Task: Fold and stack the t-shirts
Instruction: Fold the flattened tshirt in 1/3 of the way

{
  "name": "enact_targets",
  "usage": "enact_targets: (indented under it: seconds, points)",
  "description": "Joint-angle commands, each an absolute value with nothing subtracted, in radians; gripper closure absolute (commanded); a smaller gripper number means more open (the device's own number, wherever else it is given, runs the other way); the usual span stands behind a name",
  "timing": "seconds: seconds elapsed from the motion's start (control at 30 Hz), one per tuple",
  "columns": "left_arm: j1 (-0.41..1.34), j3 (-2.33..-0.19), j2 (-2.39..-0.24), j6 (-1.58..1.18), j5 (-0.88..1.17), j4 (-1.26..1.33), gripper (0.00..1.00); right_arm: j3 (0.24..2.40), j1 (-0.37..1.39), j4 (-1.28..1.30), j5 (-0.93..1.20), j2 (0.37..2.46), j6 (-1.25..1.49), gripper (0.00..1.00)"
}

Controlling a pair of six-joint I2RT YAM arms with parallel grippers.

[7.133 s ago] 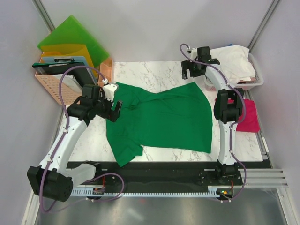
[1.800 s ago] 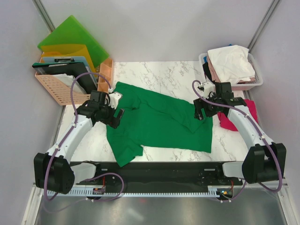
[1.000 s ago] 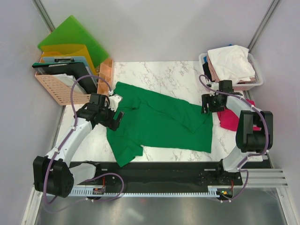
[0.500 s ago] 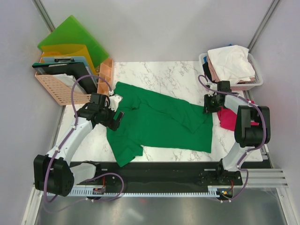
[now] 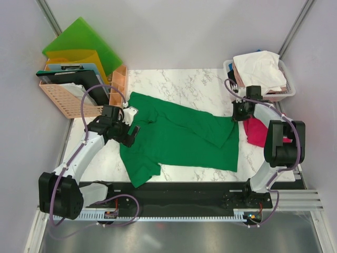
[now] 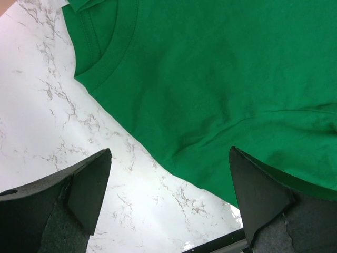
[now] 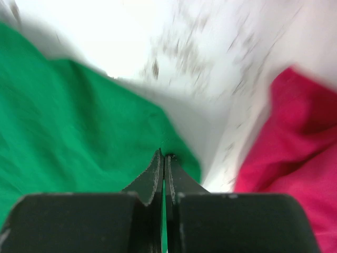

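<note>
A deep green t-shirt (image 5: 179, 137) lies spread on the marble table (image 5: 179, 81), its right part folded over on itself. My right gripper (image 5: 238, 117) is at the shirt's far right corner. In the right wrist view the right gripper (image 7: 164, 156) is shut, with the edge of the green t-shirt (image 7: 68, 116) pinched at its tips. A magenta-red t-shirt (image 5: 258, 132) lies just to its right and fills the right side of that view (image 7: 295, 142). My left gripper (image 5: 130, 130) hangs open over the shirt's left edge. In its wrist view the left gripper (image 6: 168, 158) spans bare marble below the collar of the green t-shirt (image 6: 221, 79).
A white basket (image 5: 288, 89) at the back right holds white and pale pink t-shirts (image 5: 258, 68). An orange crate (image 5: 60, 97) with folders and a clipboard stands at the back left. A black rail (image 5: 179, 187) runs along the table's near edge.
My right gripper has closed on the green t-shirt's right corner and moved toward the near edge and to the right. The left arm has come down, open.
</note>
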State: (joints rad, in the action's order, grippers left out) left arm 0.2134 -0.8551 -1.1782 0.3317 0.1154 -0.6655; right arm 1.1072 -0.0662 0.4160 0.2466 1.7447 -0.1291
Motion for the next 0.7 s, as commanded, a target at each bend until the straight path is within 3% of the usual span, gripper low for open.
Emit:
enact_targets:
  seconds: [0.0,0.27,0.4,0.5,0.57,0.67]
  points:
    - [0.213,-0.845,-1.193,0.359,0.141,-0.627,0.01,1.244,-0.075,0.403,0.227,1.716,-0.138,1.0]
    - [0.213,-0.83,-1.177,0.367,0.132,-0.626,0.01,1.406,-0.075,0.434,0.235,1.834,-0.112,1.0]
    - [0.213,-0.822,-1.177,0.368,0.135,-0.629,0.01,1.445,-0.077,0.439,0.253,1.899,-0.115,0.89]
    - [0.213,-0.815,-1.169,0.371,0.133,-0.629,0.01,1.428,-0.075,0.44,0.27,1.904,-0.133,0.42]
    - [0.213,-0.81,-1.164,0.374,0.127,-0.63,0.01,1.393,-0.077,0.428,0.264,1.879,-0.149,0.32]
    - [0.213,-0.805,-1.166,0.382,0.12,-0.629,0.01,1.353,-0.075,0.422,0.238,1.821,-0.163,0.3]
